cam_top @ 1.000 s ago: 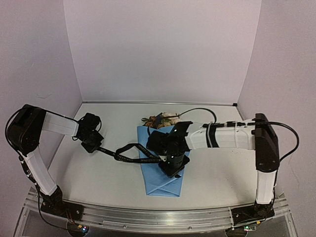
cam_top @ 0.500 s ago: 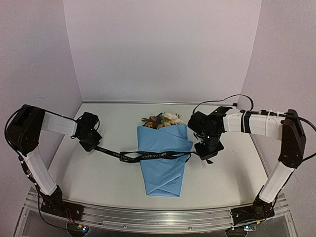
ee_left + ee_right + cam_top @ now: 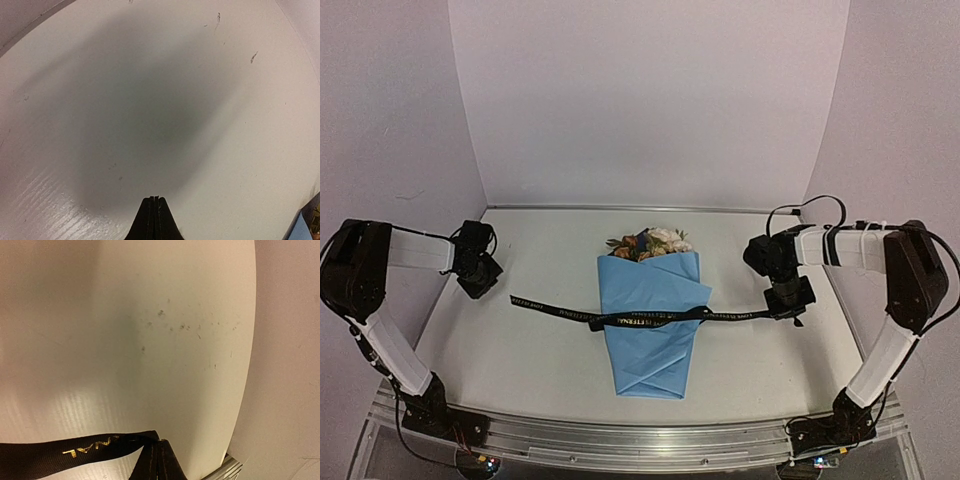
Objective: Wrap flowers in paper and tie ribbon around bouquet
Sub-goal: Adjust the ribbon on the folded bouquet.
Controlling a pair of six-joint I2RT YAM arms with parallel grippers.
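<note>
White table, blue paper bouquet at centre, flowers at its far end; black ribbon lying across it; right gripper clamped on ribbon's right end; left gripper pinched together, near its left end

the bouquet lies flat, a cone of light blue paper, its narrow folded end toward me and its wide end away. the flowers, cream and orange with some green, peek out of the wide end. the ribbon, black with gold lettering, runs nearly straight across the cone's middle. its left end lies free and its right end is pinched in my right pincer.
</note>
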